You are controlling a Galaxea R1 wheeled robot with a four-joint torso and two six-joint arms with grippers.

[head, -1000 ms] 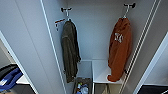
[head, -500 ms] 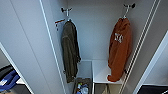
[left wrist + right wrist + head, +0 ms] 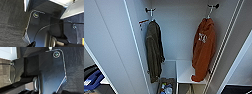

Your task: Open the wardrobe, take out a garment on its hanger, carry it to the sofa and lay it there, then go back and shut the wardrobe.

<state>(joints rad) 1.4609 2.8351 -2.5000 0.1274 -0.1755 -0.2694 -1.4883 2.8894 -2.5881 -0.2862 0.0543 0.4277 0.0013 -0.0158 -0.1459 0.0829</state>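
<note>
The wardrobe [image 3: 179, 32] stands open in the head view, its white doors swung out to the left [image 3: 111, 50] and right [image 3: 239, 57]. The garment [image 3: 203, 48], an orange jacket with a white mark on the chest, hangs on its hanger from a dark hook [image 3: 213, 6] on the right side inside. Its lower edge drapes over a white shelf [image 3: 186, 72]. The wrist views look down at dark carpet past the robot's own dark plates.
A dark olive-green jacket [image 3: 154, 50] hangs from a hook [image 3: 150, 10] on the left side inside. Below it sits a box of small items [image 3: 166, 87]. Something blue [image 3: 92, 80] lies at the lower left, outside the left door.
The view of the wardrobe interior is essentially unchanged. The jackets hang as before.
</note>
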